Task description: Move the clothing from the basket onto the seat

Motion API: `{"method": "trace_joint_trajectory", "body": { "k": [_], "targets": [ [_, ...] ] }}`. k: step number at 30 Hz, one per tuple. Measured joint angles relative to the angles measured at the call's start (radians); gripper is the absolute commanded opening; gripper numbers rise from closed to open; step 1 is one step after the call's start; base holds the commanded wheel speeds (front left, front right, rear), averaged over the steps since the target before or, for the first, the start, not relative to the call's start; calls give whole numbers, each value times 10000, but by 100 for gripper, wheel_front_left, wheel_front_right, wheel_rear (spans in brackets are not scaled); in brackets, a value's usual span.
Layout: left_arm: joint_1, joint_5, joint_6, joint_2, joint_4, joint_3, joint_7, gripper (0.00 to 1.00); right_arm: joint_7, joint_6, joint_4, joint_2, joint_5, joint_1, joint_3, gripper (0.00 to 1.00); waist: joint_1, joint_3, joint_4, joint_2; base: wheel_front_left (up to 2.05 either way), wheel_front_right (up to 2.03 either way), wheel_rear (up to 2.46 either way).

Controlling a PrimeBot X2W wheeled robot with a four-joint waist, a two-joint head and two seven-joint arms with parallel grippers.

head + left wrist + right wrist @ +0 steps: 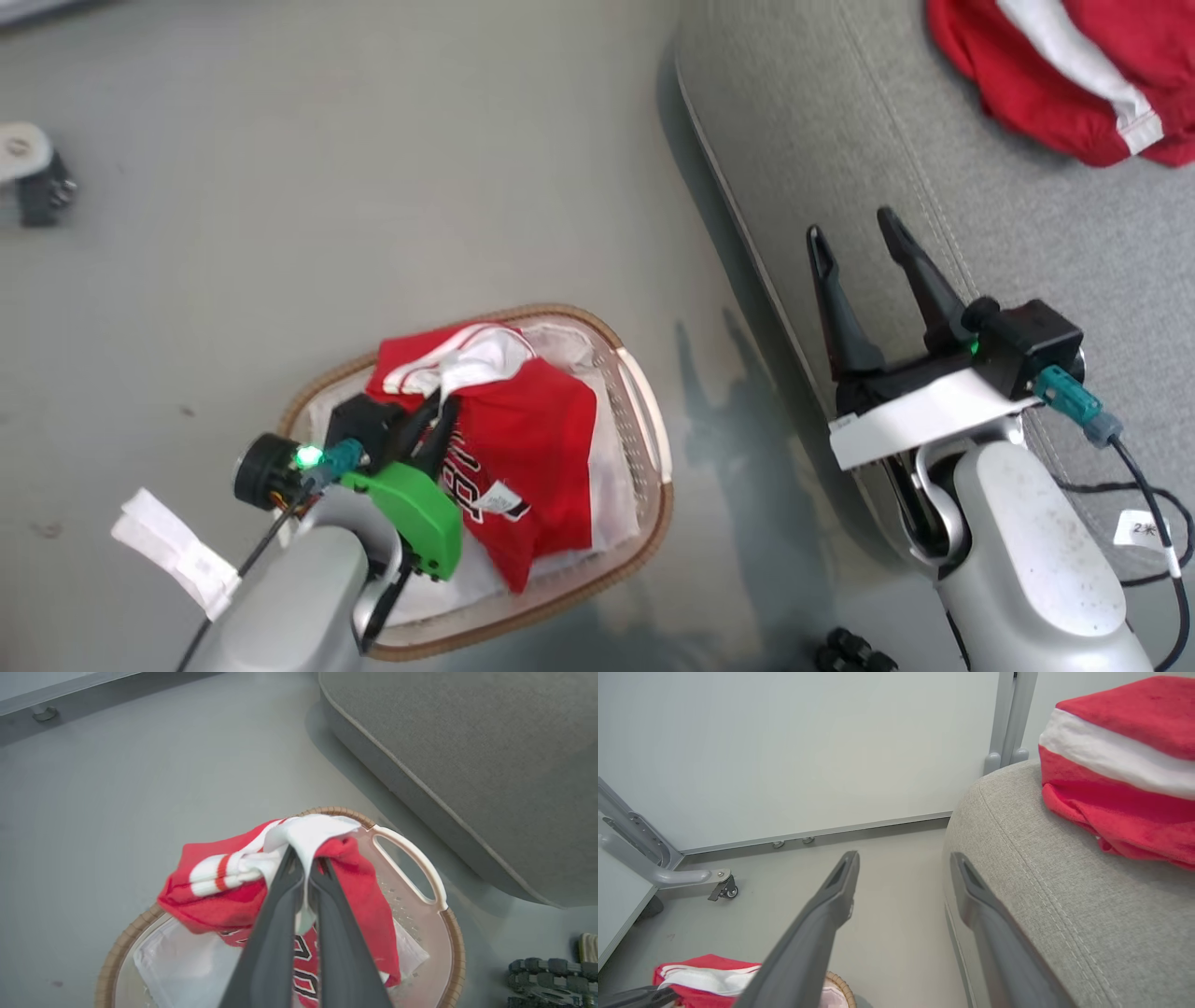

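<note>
The red-and-white jersey [532,439] lies bunched in the oval basket [653,467] on the floor, over a white liner sheet [177,961]. My left gripper [446,403] reaches down into the basket, and its jaws are shut on a white and red fold of the jersey [219,900] near its top. The basket's brown rim [455,952] and white handle show beside it. My right gripper [854,233] hangs open with nothing in it over the rounded edge of the grey seat [840,121]. Another red garment with a white band [1055,84] rests on the seat [1064,882], far from both grippers.
Grey floor lies between the basket and the seat's edge. A caster on a metal leg [28,177] stands at the far left. A white panel wall [808,742] rises behind. Black wheels [546,975] sit on the floor near the seat. A cable [1148,504] trails from my right wrist.
</note>
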Motion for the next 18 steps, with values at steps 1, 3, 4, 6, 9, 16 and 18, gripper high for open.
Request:
{"method": "trace_joint_trajectory", "body": {
  "k": [1, 3, 4, 6, 9, 16, 18],
  "targets": [
    [198, 82, 0, -81, -215, 199, 0, 0, 0, 0, 44, 2, -35, 94, -31, 100, 0, -188, 83, 0, 0, 0, 0],
    [507, 238, 0, -244, -627, 658, 0, 0, 0, 0, 138, 4, -69, 264, -69, 100, 0, -532, 241, 0, 0, 0, 0],
    [679, 314, 0, -324, -830, 895, 0, 0, 0, 0, 199, 6, -109, 376, -107, 100, 0, -720, 329, 0, 0, 0, 0],
    [1034, 554, 0, -439, -1225, 1227, 0, 0, 0, 0, 301, 6, -151, 589, -201, 100, 0, -1062, 493, 0, 0, 0, 0],
    [1507, 819, 0, -596, -1881, 1745, 0, 0, 0, 0, 408, 4, -232, 827, -268, 100, 0, -1574, 747, 0, 0, 0, 0],
    [2237, 1208, 2, -932, -3319, 2855, 0, 0, 0, 0, 665, 2, -272, 1345, -247, 100, 0, -2675, 1277, 0, 0, 0, 0],
    [2302, 1266, 0, -988, -3793, 3074, 0, 0, 0, 0, 700, 2, -267, 1463, -224, 100, -1, -2962, 1412, 0, 0, 0, 0]
  ]
}}
